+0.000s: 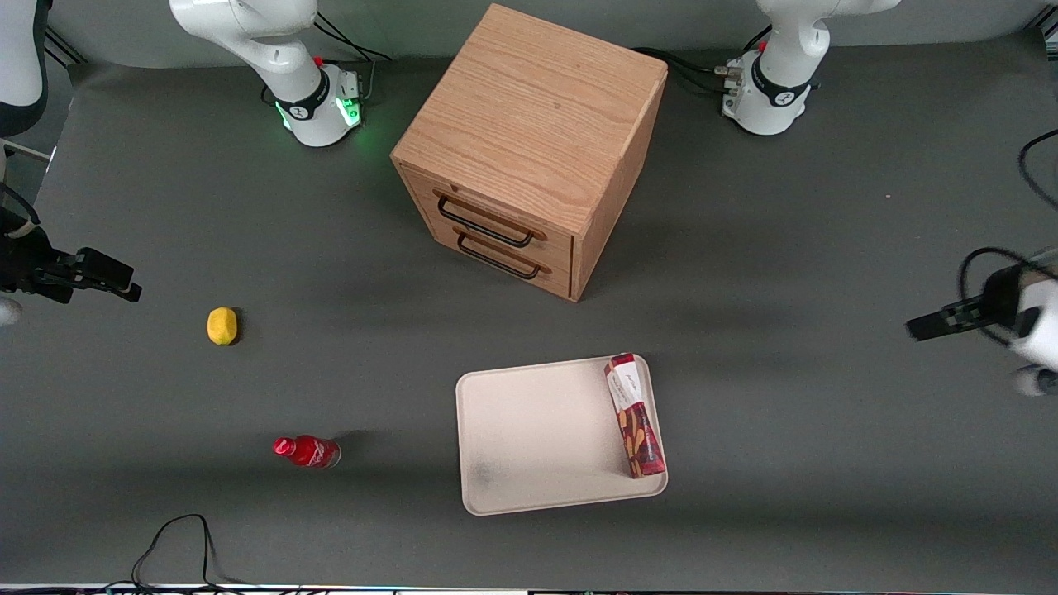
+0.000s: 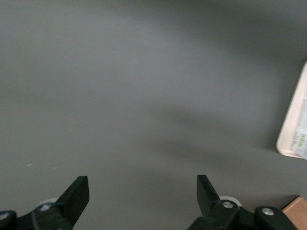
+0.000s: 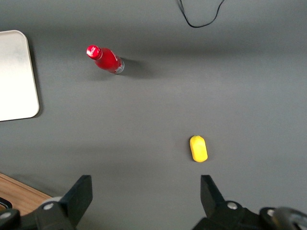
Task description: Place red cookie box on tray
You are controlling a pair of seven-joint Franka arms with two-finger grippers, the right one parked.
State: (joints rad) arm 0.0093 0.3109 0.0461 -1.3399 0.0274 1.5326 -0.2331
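red cookie box [image 1: 634, 415]: lying flat on the tray, along the short edge facing the working arm's end of the table; lower centre-right of the front frame; nothing gripping it.
tray [image 1: 529, 430]: sitting on the grey table, nearer the front camera than the wooden drawer cabinet [image 1: 529, 149]; faint dark smudge showing near its lower left corner. One corner of it is also peeking into the left wrist view [image 2: 292, 129].
gripper [image 1: 930, 324]: hanging at the right edge of the front frame, well apart from tray and box; fingers [image 2: 76, 194] standing spread wide, holding nothing, only bare table showing between them.
yellow object [image 1: 221, 326]: lying toward the parked arm's end, mid-left of the front frame.
small red bottle [image 1: 307, 451]: standing in the lower left, nearer the front camera than the yellow object.
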